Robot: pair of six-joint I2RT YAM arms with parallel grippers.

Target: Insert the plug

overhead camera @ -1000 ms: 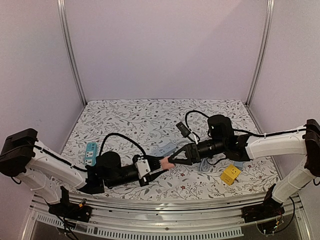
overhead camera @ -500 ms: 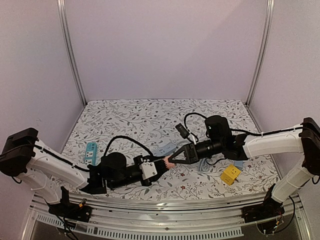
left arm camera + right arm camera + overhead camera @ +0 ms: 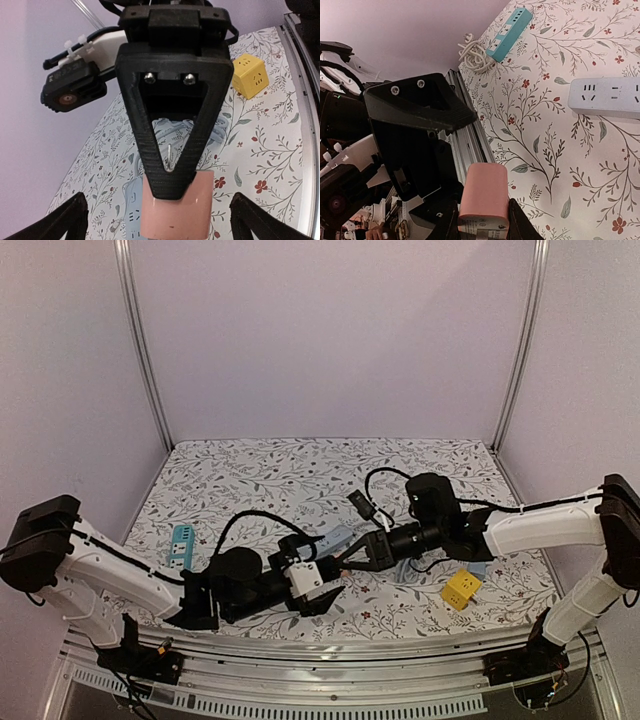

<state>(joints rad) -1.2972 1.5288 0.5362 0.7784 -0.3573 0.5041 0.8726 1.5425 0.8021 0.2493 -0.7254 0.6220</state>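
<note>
Nearest my side of the table (image 3: pixel 250 470), the left gripper (image 3: pixel 322 578) is released. In its wrist view the left fingers (image 3: pixel 65 222) stand spread wide on either side of the plug (image 3: pixel 177 215) and touch nothing. The plug, a pink block, hangs in the air above the table between the two arms. Only the right gripper (image 3: pixel 169 186) carries it: the right fingers (image 3: pixel 142 150) are clenched on one end, converging to a point over the pink body.

I judge the step in hand to be clearing the left arm so that the right can take the plug to a socket. Procedure:

1. Draw the left gripper straight back along its own axis with the fingers wide, so neither pad brushes the plug and twists it in the right grip.
2. Confirm pin direction. Something like a metal pin shows inside the triangle of the right fingers, but I cannot tell for certain which way the pins face.
3. Beyond and below the plug, the white power strip (image 3: pixel 607 97) lies flat on the table, sockets up. Align over one socket, square the pins to the slots, descend slowly and press straight down.

The hold is on a narrow end, so any side load may pivot the plug.

Off to the sides, the yellow cube (image 3: pixel 460 589) lies by the right arm and the teal power strip (image 3: pixel 180 547) lies near the left edge. Both are well apart from the path.
</note>
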